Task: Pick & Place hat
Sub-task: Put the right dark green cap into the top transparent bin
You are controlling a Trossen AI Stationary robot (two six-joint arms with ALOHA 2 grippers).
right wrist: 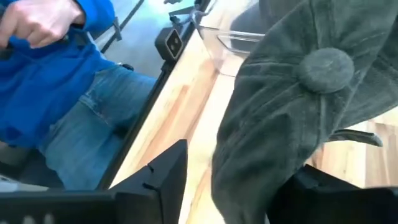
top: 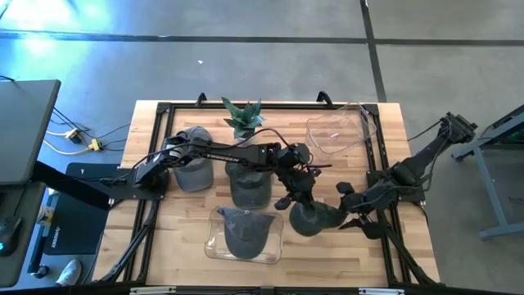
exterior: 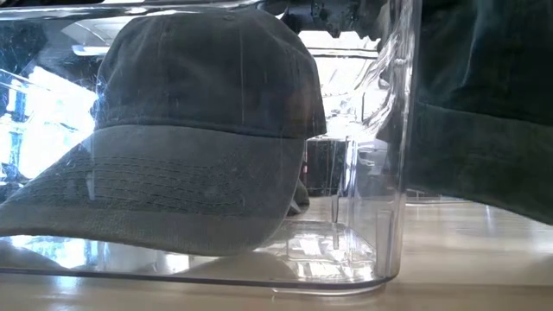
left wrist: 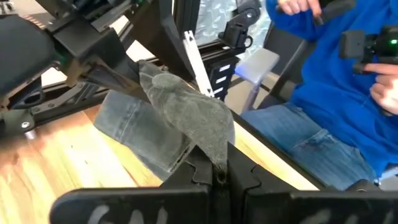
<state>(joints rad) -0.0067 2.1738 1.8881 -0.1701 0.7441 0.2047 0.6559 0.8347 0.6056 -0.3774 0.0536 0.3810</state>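
Observation:
A dark grey-green cap [top: 317, 218] is near the table's right-centre, and its top button [right wrist: 326, 65] shows in the right wrist view. My left gripper [top: 296, 195] reaches across from the left and is shut on this cap [left wrist: 186, 112]. My right gripper [top: 348, 205] stands just right of it, open, with one finger on either side of the cap's crown [right wrist: 249, 168]. In the low view the cap [exterior: 484, 112] hangs at the right. A second cap [top: 246, 232] sits in a clear bin [exterior: 380, 173] at the near edge. My left gripper pinches a fold of the cap's cloth [left wrist: 214, 149] between its two shut fingers [left wrist: 249, 180]. The cap spreads away from the fingertips toward the table's right side. Whether the cap's lower edge [exterior: 510, 203] rests on the table, I cannot tell. My right gripper has the crown between its open fingers [right wrist: 165, 171]; whether they touch it, I cannot tell.
Two more caps [top: 192, 168] [top: 250, 184] lie under the left arm. A potted plant [top: 242, 117] stands at the far edge, and a second clear bin [top: 340, 131] at the far right. A person in blue [left wrist: 336, 74] sits beyond the table's edge.

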